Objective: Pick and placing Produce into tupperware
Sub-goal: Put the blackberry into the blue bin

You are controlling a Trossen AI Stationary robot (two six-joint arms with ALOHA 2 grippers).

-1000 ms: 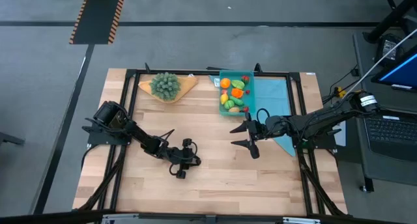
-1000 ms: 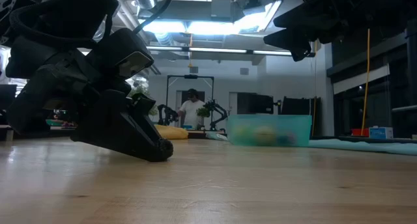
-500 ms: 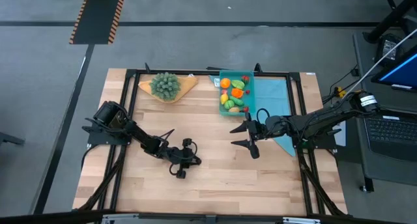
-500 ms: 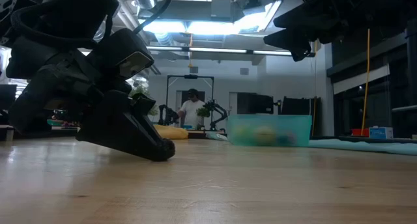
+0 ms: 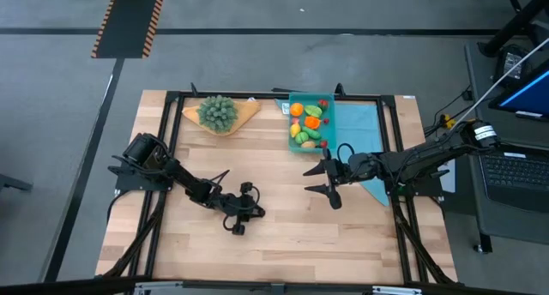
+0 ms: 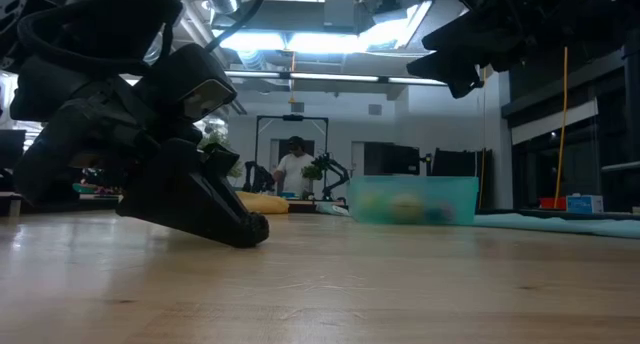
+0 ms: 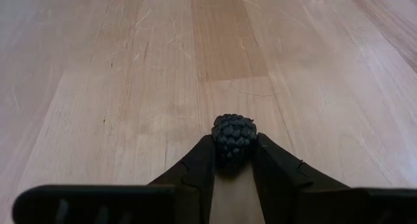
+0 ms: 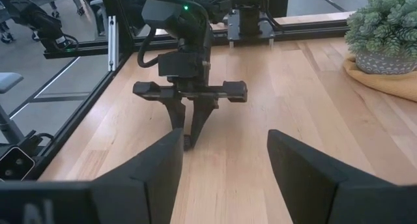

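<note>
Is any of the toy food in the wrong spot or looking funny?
One piece is away from the rest: a dark bumpy toy berry sits out on the bare wooden table, pinched between the left gripper fingers. The other produce lies in the teal tupperware. Nothing looks spilled or broken.

The surface (image 5: 283,235) is pale wood with light and darker planks. The tupperware (image 5: 311,121) is translucent teal, and the Produce (image 5: 307,123) inside it is orange, yellow, green and red. One dark, almost black berry (image 7: 233,137) has a bumpy pattern; it sits between the black fingers (image 7: 195,172) of the left hand (image 7: 232,160). The right hand (image 5: 322,178) is black too. The cloth (image 5: 360,128) is light blue. The plant (image 5: 217,111) is grey-green on a tan cloth (image 5: 244,111). On the grey floor lies a strip with orange and black stripes (image 5: 129,21).
</note>
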